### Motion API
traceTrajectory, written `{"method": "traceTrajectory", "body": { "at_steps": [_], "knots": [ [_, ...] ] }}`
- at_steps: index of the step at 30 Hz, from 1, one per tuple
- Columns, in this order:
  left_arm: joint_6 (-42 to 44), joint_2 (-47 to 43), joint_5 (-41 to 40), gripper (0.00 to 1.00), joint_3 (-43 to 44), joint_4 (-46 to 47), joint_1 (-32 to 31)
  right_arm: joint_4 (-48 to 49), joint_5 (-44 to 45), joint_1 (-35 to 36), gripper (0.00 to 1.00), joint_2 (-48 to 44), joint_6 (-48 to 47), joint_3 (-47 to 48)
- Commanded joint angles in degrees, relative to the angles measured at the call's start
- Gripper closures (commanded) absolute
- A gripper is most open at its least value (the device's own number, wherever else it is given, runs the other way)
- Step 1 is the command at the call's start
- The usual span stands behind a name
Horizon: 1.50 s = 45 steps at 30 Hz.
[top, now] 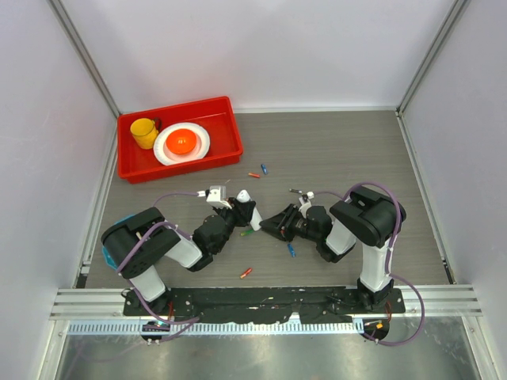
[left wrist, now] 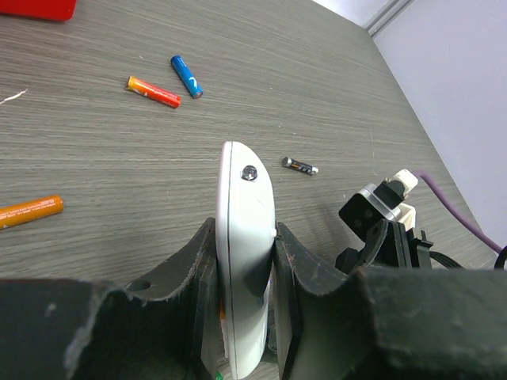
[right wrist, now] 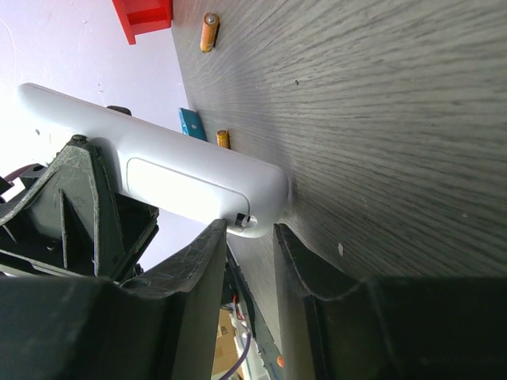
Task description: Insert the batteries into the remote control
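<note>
The left gripper is clenched on the small white oblong plastic remote control. It holds the handset on edge over the grey wood-grain table, probably so the back faces the other arm. The right gripper brackets the remote's end at the cover latch, seemingly to open it; I cannot tell whether its jaws pinch. Beyond lie a dark battery, then an orange-red battery and a blue battery, unloaded.

remote control lower sides behind fingers
</note>
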Motion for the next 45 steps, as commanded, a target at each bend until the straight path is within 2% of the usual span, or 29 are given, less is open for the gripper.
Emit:
{"method": "traceTrajectory", "body": {
  "at_steps": [1, 11, 19, 26, 37, 45],
  "knots": [
    [-0.9, 0.3, 0.2, 1.00, 1.2, 15.1, -0.3, 9.5, 0.7, 0.2, 0.64, -1.6, -0.2, 1.1],
    [-1.4, 0.8, 0.6, 1.00, 1.2, 15.1, -0.3, 9.5, 1.0, 0.3, 0.72, -2.0, 0.0, 1.9],
    [-1.8, 0.8, 1.0, 1.00, 1.3, 15.1, -0.4, 9.7, 1.6, 0.2, 0.71, -2.0, 0.0, 1.9],
    [-1.9, 0.9, 1.0, 1.00, 1.2, 15.1, -0.4, 9.9, 2.5, 0.2, 0.64, -2.3, 0.0, 1.8],
    [-1.9, 1.1, 1.3, 1.00, 1.4, 15.1, -0.4, 7.5, 2.9, 0.2, 0.70, -4.0, -0.9, 2.6],
    [-2.1, 1.0, 1.5, 1.00, 1.4, 15.1, -0.5, 7.4, 3.2, 0.2, 0.67, -4.1, -0.9, 2.8]
  ]
}}
